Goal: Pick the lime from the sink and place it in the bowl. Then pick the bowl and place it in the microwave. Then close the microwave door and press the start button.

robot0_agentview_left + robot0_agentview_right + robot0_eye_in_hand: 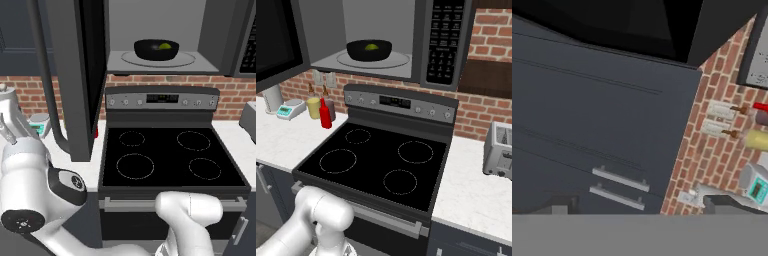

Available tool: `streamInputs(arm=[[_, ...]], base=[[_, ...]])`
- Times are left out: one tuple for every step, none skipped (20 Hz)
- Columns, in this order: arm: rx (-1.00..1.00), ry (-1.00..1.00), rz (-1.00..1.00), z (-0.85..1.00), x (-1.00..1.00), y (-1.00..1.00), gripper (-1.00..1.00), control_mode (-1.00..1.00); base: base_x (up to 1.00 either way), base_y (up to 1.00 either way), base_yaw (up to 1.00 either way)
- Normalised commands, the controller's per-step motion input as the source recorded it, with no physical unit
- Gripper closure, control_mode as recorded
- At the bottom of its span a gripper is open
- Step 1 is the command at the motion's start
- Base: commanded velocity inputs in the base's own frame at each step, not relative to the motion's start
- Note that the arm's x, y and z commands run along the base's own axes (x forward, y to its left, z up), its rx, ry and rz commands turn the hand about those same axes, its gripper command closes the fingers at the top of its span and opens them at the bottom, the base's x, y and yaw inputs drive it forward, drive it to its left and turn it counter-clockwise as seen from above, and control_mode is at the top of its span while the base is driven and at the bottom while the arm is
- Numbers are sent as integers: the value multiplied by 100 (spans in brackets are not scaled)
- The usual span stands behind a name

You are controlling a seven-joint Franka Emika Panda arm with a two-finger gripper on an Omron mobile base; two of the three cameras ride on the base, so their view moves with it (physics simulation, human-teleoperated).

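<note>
Left base view: the bowl sits on the turntable inside the microwave, the lime in it; the microwave door stands open.

Right base view: the same; door closing and start remain.

Hand view: cabinet doors; the tool is open, holding nothing.

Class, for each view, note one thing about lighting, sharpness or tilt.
Left base view: flat, even light; the bowl and lime look soft-edged. Right base view: the stove top shows no glare. Hand view: rolled sideways, so the brick wall runs slanted.
</note>
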Motion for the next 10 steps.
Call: streamInputs(arm=[[0,-4,-1,0,26,0,-100,-100],[0,-6,-4,9,6,0,-100,-100],[0,-12,-6,30,0,-4,-100,-100],[1,-16,-6,32,-5,-19,-100,-100],[3,-17,-8,42,-11,-35,-100,-100],[5,-18,-9,46,-11,-44,-100,-100],[7,-18,-8,47,-9,-53,-100,-100],[7,-19,-8,49,-11,-55,-100,-100],[9,-19,-7,45,-11,-61,-100,-100],[10,-18,-7,44,-8,-65,-100,-100]], base=[[0,0,0],[0,0,0],[0,0,0],[0,0,0],[0,0,0],[0,0,0],[0,0,0],[0,0,0],[0,0,0],[0,0,0]])
